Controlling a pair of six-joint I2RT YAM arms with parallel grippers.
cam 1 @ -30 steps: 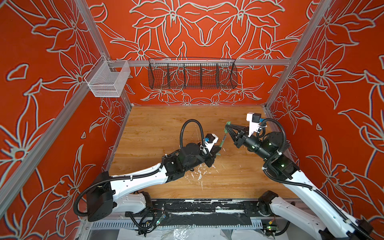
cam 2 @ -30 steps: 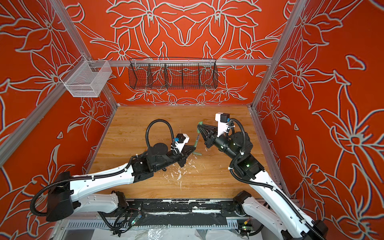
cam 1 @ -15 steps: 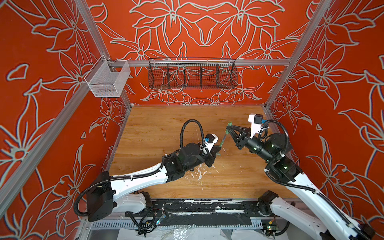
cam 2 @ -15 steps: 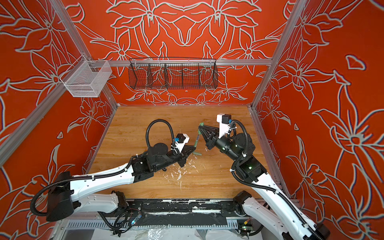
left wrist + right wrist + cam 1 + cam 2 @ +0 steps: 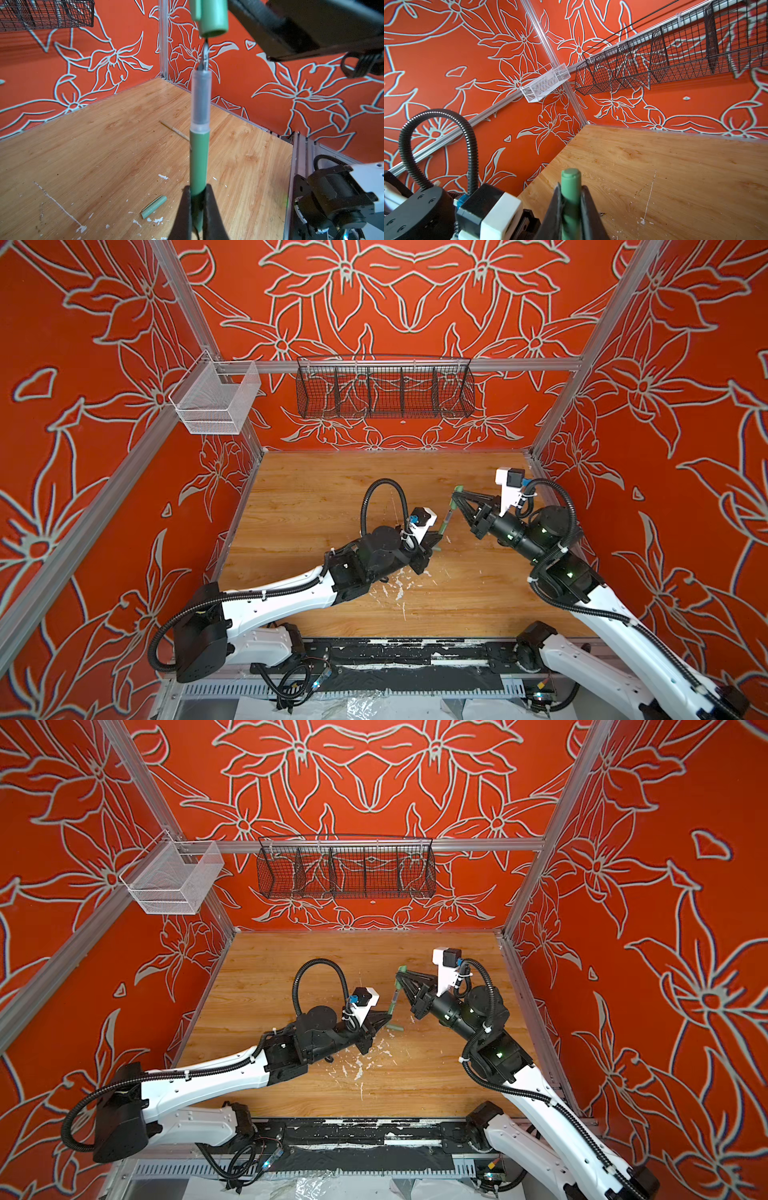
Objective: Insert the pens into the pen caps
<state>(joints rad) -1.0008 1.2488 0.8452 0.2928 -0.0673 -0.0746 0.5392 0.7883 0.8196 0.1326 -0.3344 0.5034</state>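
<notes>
Left wrist view: the left pincer is clamped on the lower barrel of a green plastic stick pen, held upright above the scuffed wooden tabletop. The pen's clear grey grip section leads to a dark pointed metal tip. The tip is aimed at the open mouth of a short green tubular cap. Its end reaches the rim of that mouth; whether it has entered cannot be told. A paler green cap lies flat on the tabletop near the left pincer, among white paint flecks. A thin tan stick pen lies flat farther off, its near end hidden behind the held pen.

Right wrist view: the right pincer is closed tightly on the short green tubular cap. The cap's rounded closed end projects beyond the black fingers.

In both top views the two pincers meet near the middle of the tabletop. The held pen slants up to the held cap. In a top view the paler green cap lies just beside the left pincer. A black wire basket and a white mesh basket hang on the red floral walls.
</notes>
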